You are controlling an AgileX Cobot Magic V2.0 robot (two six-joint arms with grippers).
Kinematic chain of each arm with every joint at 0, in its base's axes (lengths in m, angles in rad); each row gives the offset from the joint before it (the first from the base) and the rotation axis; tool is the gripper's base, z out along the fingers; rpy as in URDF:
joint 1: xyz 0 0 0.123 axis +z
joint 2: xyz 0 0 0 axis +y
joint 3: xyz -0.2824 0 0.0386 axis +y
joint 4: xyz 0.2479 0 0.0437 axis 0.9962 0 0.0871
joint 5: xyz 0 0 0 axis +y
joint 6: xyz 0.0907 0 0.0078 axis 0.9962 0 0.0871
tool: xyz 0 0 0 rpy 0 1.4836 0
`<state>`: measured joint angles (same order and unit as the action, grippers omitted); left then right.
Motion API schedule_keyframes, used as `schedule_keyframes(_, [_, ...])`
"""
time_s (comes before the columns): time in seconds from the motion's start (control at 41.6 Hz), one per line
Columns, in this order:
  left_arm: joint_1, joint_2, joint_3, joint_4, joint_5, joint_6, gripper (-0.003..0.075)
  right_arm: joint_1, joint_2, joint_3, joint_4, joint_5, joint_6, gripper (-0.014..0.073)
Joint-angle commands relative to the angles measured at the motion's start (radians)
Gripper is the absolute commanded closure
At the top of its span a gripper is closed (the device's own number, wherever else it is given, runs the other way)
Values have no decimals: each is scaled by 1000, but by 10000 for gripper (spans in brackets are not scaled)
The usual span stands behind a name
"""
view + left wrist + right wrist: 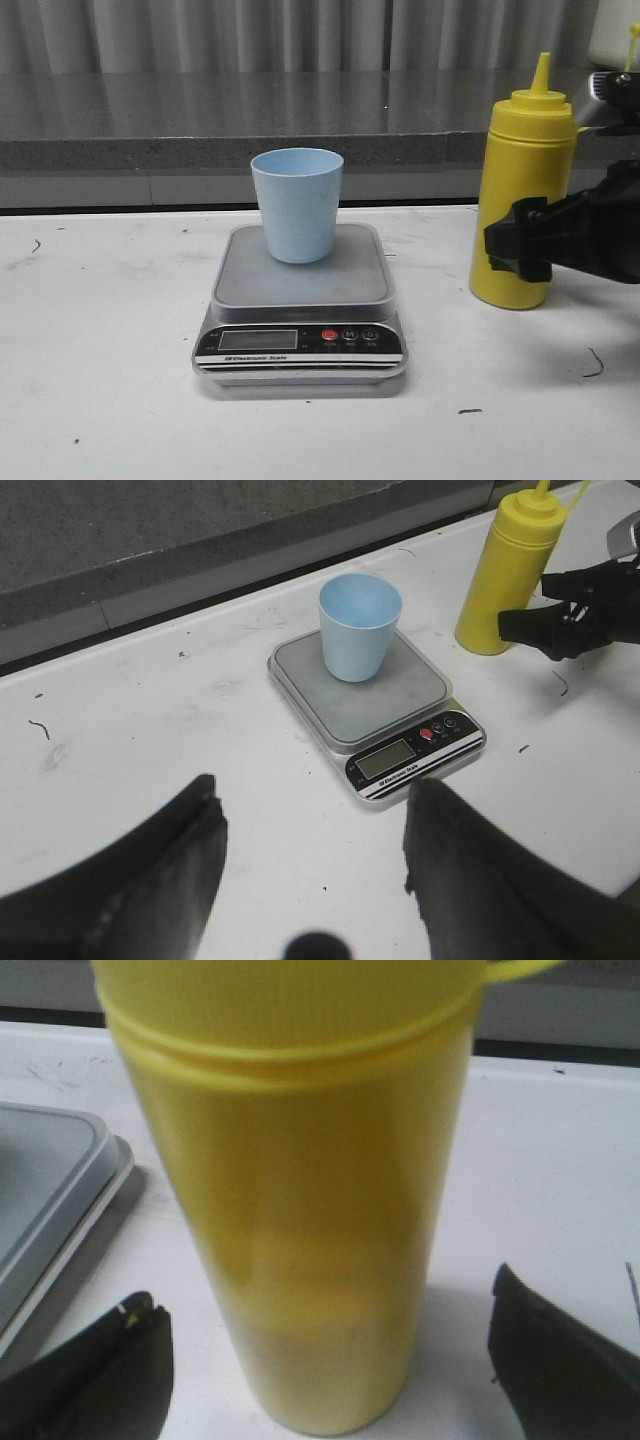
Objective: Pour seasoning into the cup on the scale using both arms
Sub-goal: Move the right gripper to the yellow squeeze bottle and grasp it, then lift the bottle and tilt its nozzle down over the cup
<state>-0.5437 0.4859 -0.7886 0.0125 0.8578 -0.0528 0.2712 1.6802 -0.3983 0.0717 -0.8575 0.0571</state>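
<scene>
Right pincer sits at the right edge of the front frame, its black fingers spread wide on either side of the tall yellow plastic squeeze bottle with the pointed nozzle. From the right wrist camera I see a finger at lower left and its partner at lower right, both well clear of the bottle wall, so nothing is gripped yet. The bottle stands upright on the white bench, long axis vertical, directly ahead of that pincer and between its fingers; I judge a straight squeeze inward is all the grasp needs. My right arm is plainly the nearer one.

Left of the bottle, at frame centre, the small pale blue tapered plastic cup stands upright on the steel platform of the flat silver-grey digital scale.

Left pincer hangs part open and empty, well back from the scale. Its view shows the cup's empty inside, which the front camera hides; the front alone shows the nozzle's full height.
</scene>
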Motion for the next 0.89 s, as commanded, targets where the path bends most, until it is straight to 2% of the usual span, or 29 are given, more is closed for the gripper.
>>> schedule_keyframes(0.0, [-5,6,-26,-2,-76,-11,334,3,10,-45,-11,-120,3,-61])
schedule_keyframes(0.409, [-5,6,-26,-2,-76,-11,334,2,122,-179,1,-139,3,-48])
schedule_keyframes(0.457, [-5,6,-26,-2,-76,-11,334,2,126,-181,1,-139,3,1])
schedule_keyframes(0.553, [-5,6,-26,-2,-76,-11,334,2,126,-181,0,-132,3,167])
schedule_keyframes(0.626, [-5,6,-26,-2,-76,-11,334,2,121,-181,0,-121,3,249])
schedule_keyframes(0.746, [-5,6,-26,-2,-76,-11,334,2,77,-184,-4,-47,0,251])
schedule_keyframes(0.866, [-5,6,-26,-2,-76,-11,334,-1,-15,-222,-5,117,-37,251])
